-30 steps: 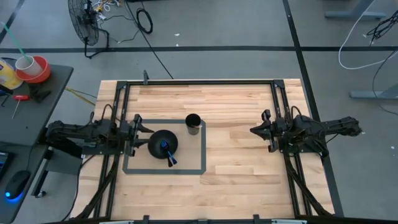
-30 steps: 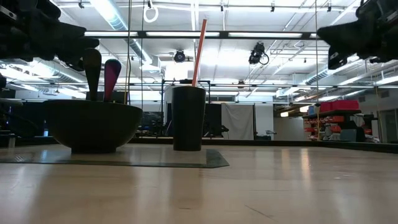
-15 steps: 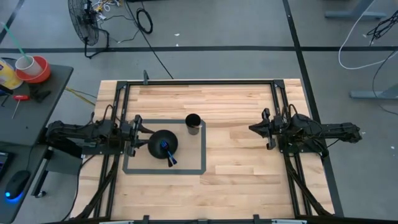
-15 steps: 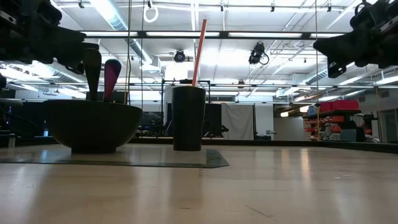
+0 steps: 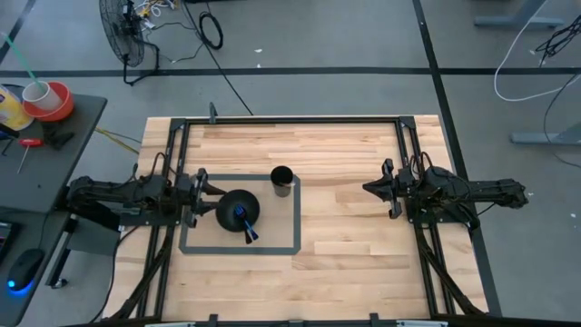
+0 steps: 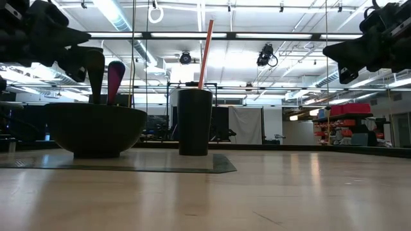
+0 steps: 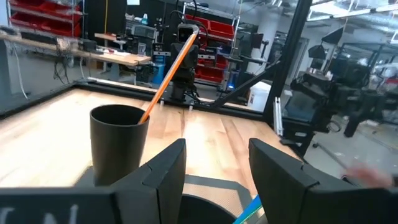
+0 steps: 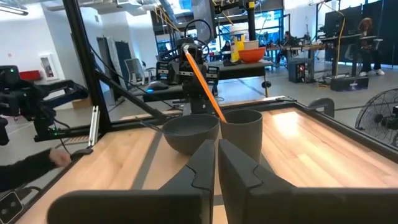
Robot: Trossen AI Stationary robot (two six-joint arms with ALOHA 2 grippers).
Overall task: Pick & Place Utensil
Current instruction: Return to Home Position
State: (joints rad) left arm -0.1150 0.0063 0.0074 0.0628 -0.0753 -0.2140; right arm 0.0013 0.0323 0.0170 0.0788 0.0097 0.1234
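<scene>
Left gripper [image 7: 217,149]: jaws apart, nothing between them. It hangs above the table [image 5: 345,263], just beside the left side of the black bowl [image 5: 225,207] and pointing at it.

Right gripper [image 8: 216,144]: jaws pressed together, empty. It is raised over the table's right half, well apart from the dishes, pointing toward them.

Blue fork [image 5: 247,227] is in the bowl, handle leaning out over the rim toward the bottom of the high view. Black spoon [image 6: 96,80] is also in the bowl, handle up.

Black cup [image 6: 194,122] stands upright near the bowl, orange straw [image 6: 205,54] leaning in it. Both sit inside the grey taped rectangle [image 5: 272,251], the cup near its far right corner.
</scene>
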